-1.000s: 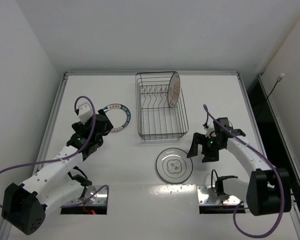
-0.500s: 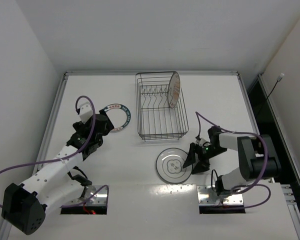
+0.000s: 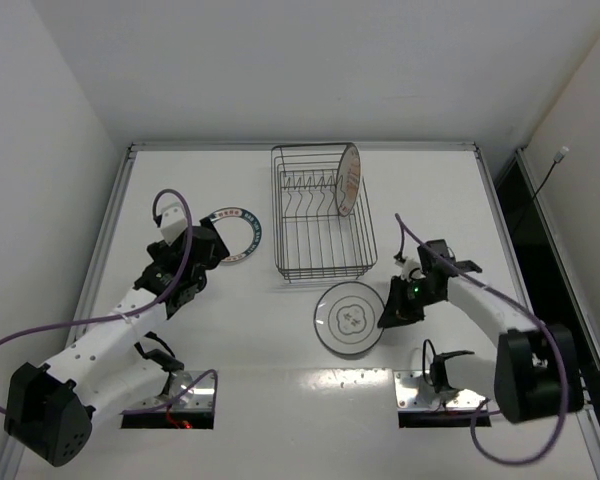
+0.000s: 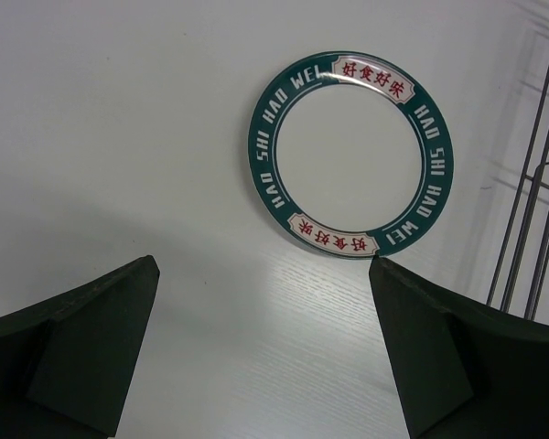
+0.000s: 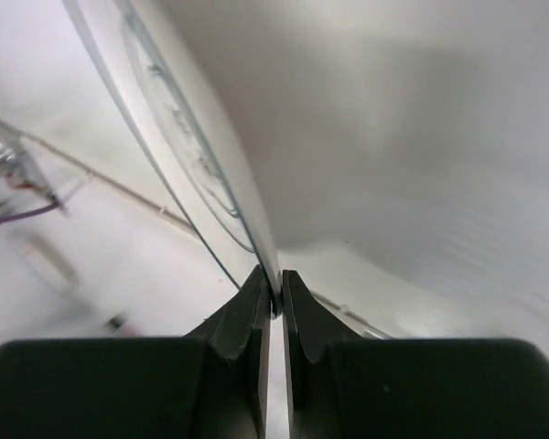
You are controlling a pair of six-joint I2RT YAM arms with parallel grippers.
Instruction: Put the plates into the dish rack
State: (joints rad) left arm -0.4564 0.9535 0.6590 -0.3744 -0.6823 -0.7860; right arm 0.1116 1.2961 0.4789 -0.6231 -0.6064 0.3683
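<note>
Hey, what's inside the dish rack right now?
One orange-patterned plate stands on edge at the dish rack's far right corner; nothing else shows inside. Its lower edge is hidden.

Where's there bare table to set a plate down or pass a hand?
Bare: the table between the dish rack and the right edge, and the far-left corner beyond the green-rimmed plate. Crowded: before the rack, where the right tool grips the ringed plate.

we saw a white table (image 3: 430, 190) with a grey metal rail (image 3: 108, 232) along its left edge, plain white walls (image 3: 310, 60) behind and beside it, and a small white plug (image 3: 561, 153) up by the right-hand wall.
</note>
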